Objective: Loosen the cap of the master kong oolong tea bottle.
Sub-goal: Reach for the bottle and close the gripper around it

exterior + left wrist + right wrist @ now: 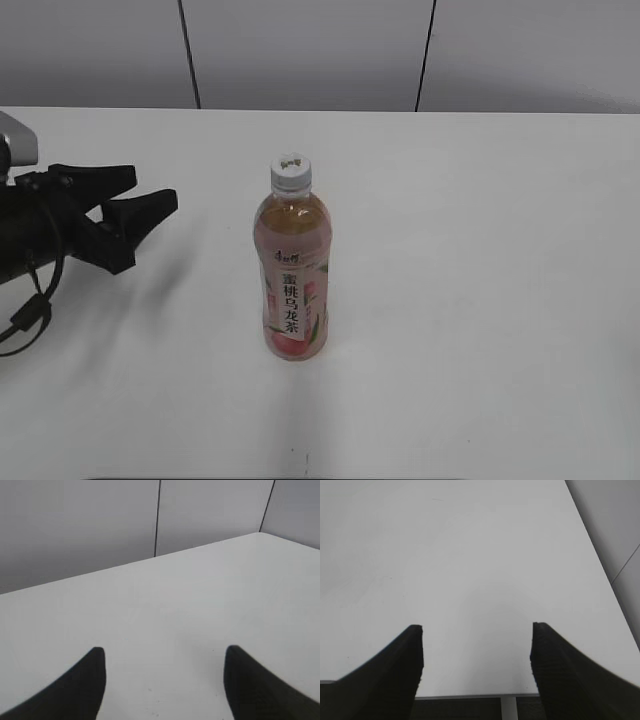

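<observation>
Tea bottle upright mid-table, both grippers spread and holding nothing.

Well to the left of the master kong oolong tea bottle (pixel 292 272), the left gripper (pixel 140 193) hangs above the white table (pixel 480 300) with its black fingers parted — its own camera shows only bare tabletop between the fingers (pixel 85 685) and grey wall panels (pixel 75 525) behind. The bottle stands straight, pink-and-white label facing me, pinkish tea filling it nearly to the neck, touched by neither arm. The cap (pixel 291 170) sits on top of the bottle, white and ribbed. The right gripper (pixel 476 650) shows only in its wrist view — fingers wide apart, tabletop between them, the bottle nowhere in that view.
</observation>
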`<state>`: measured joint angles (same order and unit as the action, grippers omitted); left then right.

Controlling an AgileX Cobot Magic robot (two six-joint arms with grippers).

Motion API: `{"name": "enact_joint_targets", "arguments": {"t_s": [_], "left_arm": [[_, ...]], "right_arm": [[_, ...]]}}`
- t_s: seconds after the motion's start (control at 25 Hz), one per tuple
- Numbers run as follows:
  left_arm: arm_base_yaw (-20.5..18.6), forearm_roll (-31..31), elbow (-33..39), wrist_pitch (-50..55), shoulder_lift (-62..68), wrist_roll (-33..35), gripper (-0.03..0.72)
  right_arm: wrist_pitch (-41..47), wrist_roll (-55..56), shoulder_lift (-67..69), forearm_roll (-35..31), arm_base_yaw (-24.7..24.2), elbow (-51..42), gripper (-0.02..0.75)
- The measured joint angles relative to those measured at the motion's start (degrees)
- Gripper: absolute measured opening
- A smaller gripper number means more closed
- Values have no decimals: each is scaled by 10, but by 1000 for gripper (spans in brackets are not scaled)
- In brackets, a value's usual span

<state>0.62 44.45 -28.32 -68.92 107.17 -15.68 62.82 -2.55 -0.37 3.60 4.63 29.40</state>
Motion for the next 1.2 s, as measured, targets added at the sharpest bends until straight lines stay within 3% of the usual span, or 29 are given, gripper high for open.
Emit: {"name": "enact_joint_targets", "arguments": {"t_s": [0.24,0.48,0.64,0.92,1.2], "left_arm": [[0,82,0,0,0,0,454],[0,152,0,-1,0,-16,592],[0,199,0,-1,0,-26,603],[7,230,0,-2,0,-39,595],[80,203,0,-2,0,-41,595]], "right_arm": [[0,0,0,0,0,0,511],[0,0,0,0,0,0,511],[0,0,0,0,0,0,511],[0,0,0,0,0,0,511],[0,0,0,0,0,0,511]]}}
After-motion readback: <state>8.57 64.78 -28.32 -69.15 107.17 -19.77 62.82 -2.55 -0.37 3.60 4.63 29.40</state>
